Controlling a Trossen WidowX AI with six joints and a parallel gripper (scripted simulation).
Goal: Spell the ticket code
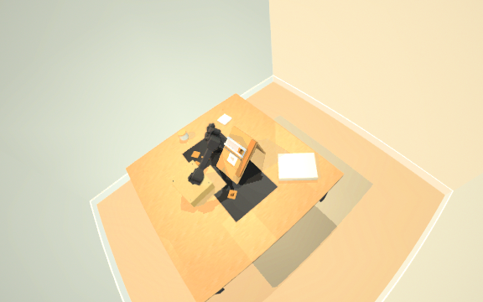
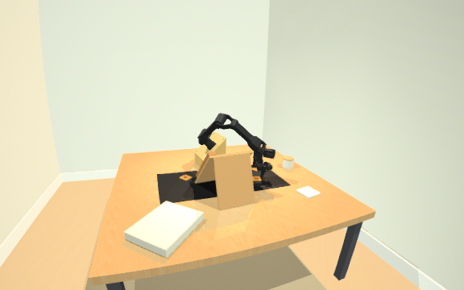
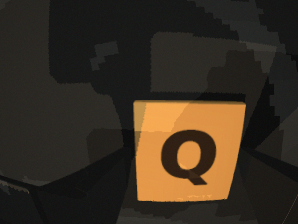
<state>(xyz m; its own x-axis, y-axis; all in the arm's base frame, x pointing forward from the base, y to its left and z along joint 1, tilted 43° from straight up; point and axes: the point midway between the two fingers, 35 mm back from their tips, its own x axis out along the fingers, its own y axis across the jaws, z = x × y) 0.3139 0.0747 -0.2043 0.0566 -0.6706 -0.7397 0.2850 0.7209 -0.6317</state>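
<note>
In the wrist view an orange tile (image 3: 150, 172) marked with a dark Q lies flat between the fingertips. My gripper (image 3: 187, 149) (image 2: 263, 176) is open, low over the dark mat (image 1: 247, 203) (image 2: 176, 191), its fingers close to the tile's two sides; contact cannot be told. The sloped board (image 1: 241, 134) (image 2: 234, 181) carries the white rail (image 1: 231, 145), with an orange tile (image 1: 240, 150) near one end. A printed white ticket (image 1: 232, 159) is on the board; its code is too small to read. Other tiles (image 1: 231, 195) (image 1: 195, 154) (image 2: 185, 177) lie on the mat.
A white slab (image 1: 298, 166) (image 2: 164, 227) lies behind the board. A small white card (image 1: 224, 119) (image 2: 308, 192) and a round white jar (image 1: 184, 136) (image 2: 287, 163) stand near the table's edges. A pale yellow block (image 1: 191, 192) is beside the mat.
</note>
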